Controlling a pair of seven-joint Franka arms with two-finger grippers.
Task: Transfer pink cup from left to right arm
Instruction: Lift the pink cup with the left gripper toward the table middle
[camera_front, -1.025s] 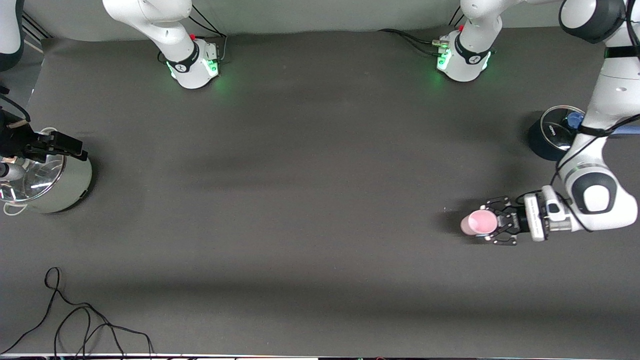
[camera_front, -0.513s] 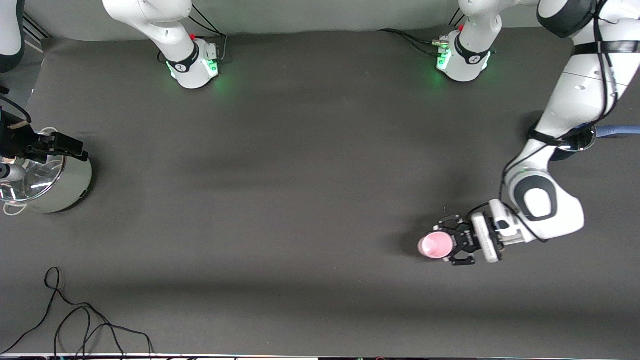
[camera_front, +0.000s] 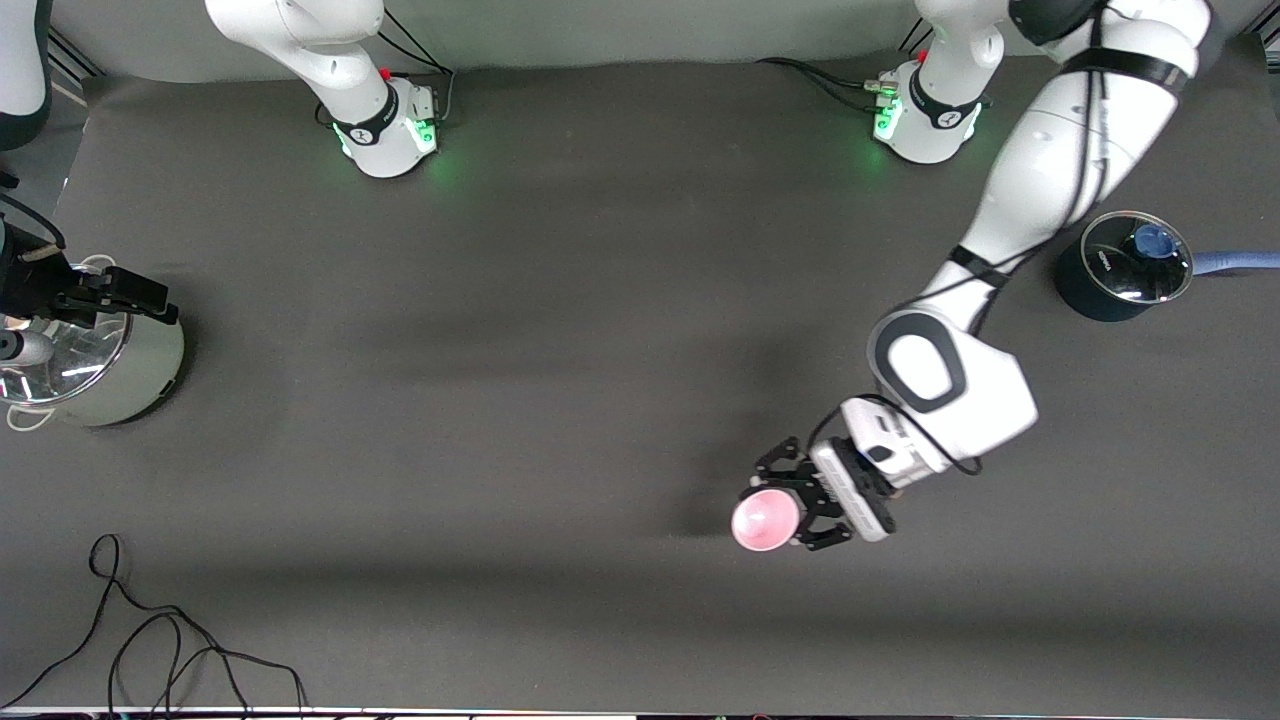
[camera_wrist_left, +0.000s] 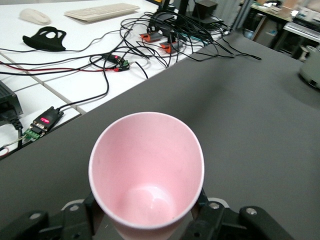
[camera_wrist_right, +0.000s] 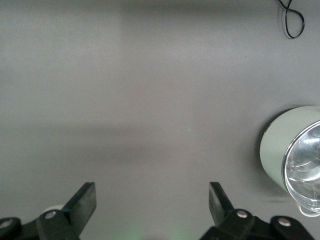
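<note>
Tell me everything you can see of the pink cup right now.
The pink cup is small, pale pink, plain and tapered, without a handle, and looks like smooth plastic. It is empty, its mouth facing the front camera, the glossy inside showing in the left wrist view. The left gripper is shut on its lower body, holding it over the bare dark table. Only the gripper's fingers touch it.
</note>
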